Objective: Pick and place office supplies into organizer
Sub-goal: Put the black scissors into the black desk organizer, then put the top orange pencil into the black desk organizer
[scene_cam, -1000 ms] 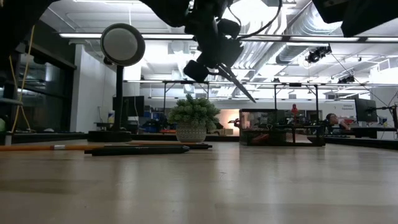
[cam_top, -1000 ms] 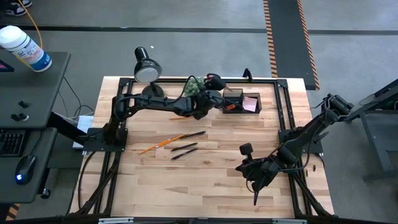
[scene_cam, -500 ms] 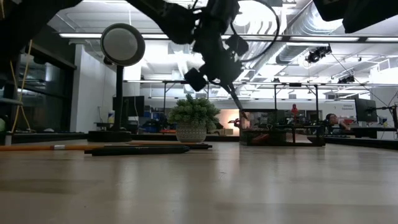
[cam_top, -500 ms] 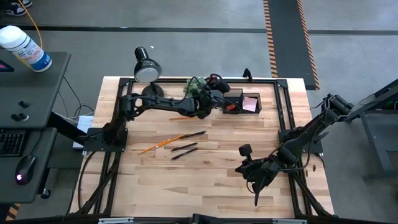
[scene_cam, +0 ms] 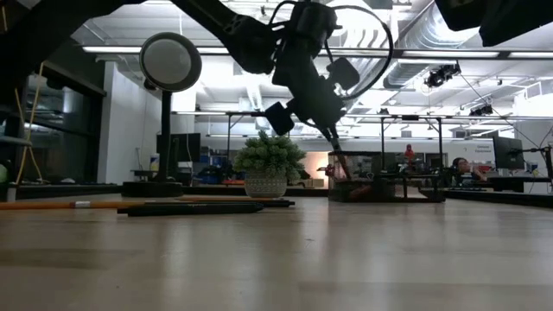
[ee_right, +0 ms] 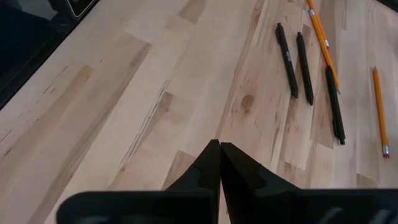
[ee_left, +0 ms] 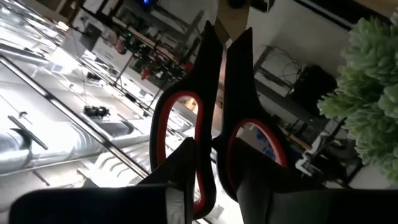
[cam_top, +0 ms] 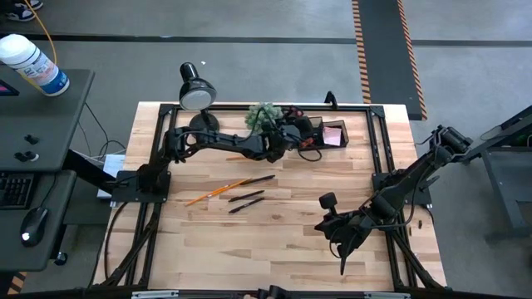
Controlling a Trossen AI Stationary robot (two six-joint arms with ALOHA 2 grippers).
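My left gripper hovers at the far side of the table beside the black organizer, shut on red-handled scissors. The scissor blades slant down toward the organizer; whether the tip is inside it, I cannot tell. A pink sticky-note pad lies in the organizer. Orange pencils and black pens lie flat on the wood at mid-table. My right gripper hangs shut above the near right part of the table, touching nothing. My left gripper has the scissors by their handle end: the red-lined black loops sit between its two fingers. The blades run on ahead along the line of the fingers. The scissors are lifted clear of the table, tips slanting down.
A green plant ball in a pot stands right beside my left gripper. A black desk lamp is at the far left. A black frame borders the table. Bare wood lies between the pens and my right gripper.
My left gripper has sunk and gone toward the table's right edge, closer to the organizer, rolling about its own axis. The scissors went with it; their tip, which hung well above the organizer, is now down at its left end.
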